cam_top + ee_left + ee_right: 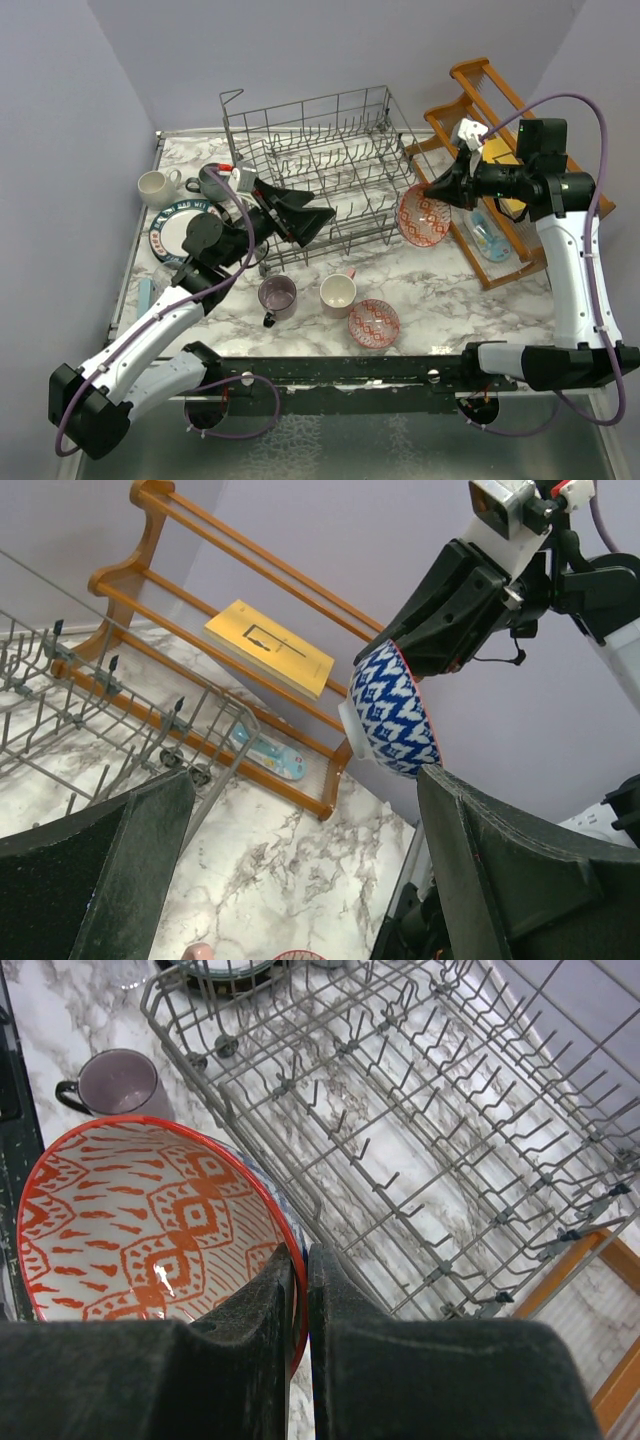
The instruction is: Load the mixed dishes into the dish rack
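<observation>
My right gripper [437, 189] is shut on the rim of a red-and-white patterned bowl [423, 215], held tilted in the air by the right end of the grey wire dish rack [330, 170]. In the right wrist view the bowl [140, 1220] sits left of the rack [420, 1130]; in the left wrist view its blue-and-white underside [395, 710] shows. My left gripper [318, 216] is open and empty over the rack's front edge. A second patterned bowl [374, 323], a purple mug [277, 296] and a cream mug [338, 293] stand in front of the rack. A white mug [153, 187], a grey-green mug [212, 183] and the dark-rimmed plate [172, 232] lie at the left.
An orange-brown wooden slatted rack [490, 130] stands at the right with a yellow card [268, 646] and a blue item [486, 237] on it. Purple walls close in at the back and both sides.
</observation>
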Controlling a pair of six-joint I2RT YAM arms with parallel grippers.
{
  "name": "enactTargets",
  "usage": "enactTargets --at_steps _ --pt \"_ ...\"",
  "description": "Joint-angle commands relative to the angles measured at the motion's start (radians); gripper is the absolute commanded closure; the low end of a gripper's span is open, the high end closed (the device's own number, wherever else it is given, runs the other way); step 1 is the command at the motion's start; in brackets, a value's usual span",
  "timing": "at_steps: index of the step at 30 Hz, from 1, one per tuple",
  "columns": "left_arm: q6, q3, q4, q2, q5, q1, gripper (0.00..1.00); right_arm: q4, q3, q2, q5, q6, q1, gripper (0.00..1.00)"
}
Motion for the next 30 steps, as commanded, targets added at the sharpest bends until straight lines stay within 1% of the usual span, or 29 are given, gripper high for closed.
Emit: enactTargets --at_steps 1,6,10,14,18,23,27,30 --pt "-0.003 0.019 -0.010 0.010 -0.070 -0.007 0.03 0.107 0.060 0.032 -0.073 0.099 0.002 0.99" --pt "-0.007 0.099 -0.090 0.069 -0.123 -0.007 0.04 0.163 0.061 0.063 -0.064 0.161 0.002 0.99" --pt "0.022 0.162 -0.136 0.115 -0.150 -0.008 0.05 0.203 0.074 0.103 -0.012 0.203 0.003 0.99" --pt "0.052 0.208 -0.171 0.157 -0.171 -0.013 0.05 0.269 0.090 0.129 0.080 0.261 0.007 0.99" --pt "0.090 0.215 -0.207 0.161 -0.212 -0.014 0.05 0.341 0.113 0.162 0.218 0.324 0.034 0.99" --pt "0.182 0.224 -0.290 0.127 -0.286 -0.013 0.05 0.435 0.135 0.215 0.437 0.369 0.077 0.99" --pt "0.281 0.252 -0.415 0.089 -0.392 -0.013 0.05 0.506 0.150 0.266 0.742 0.382 0.188 0.99" --pt "0.350 0.235 -0.469 0.041 -0.498 -0.013 0.05 0.572 0.143 0.306 0.956 0.381 0.270 0.99"
